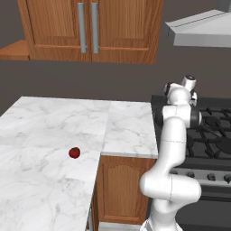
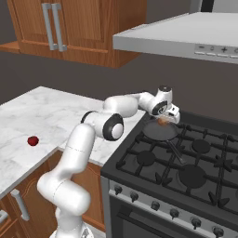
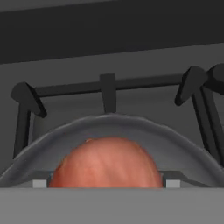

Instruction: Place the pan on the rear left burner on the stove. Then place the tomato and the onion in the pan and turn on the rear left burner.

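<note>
One tomato (image 1: 74,153) alone on marble counter (image 1: 54,131); pincer (image 2: 166,119) spread around onion (image 3: 107,162), over pan (image 2: 160,131)

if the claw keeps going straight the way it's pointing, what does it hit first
Most likely the onion, which sits right between the tips of the claw, then the pan just beneath it on the stove. Exact depth is unclear.
</note>
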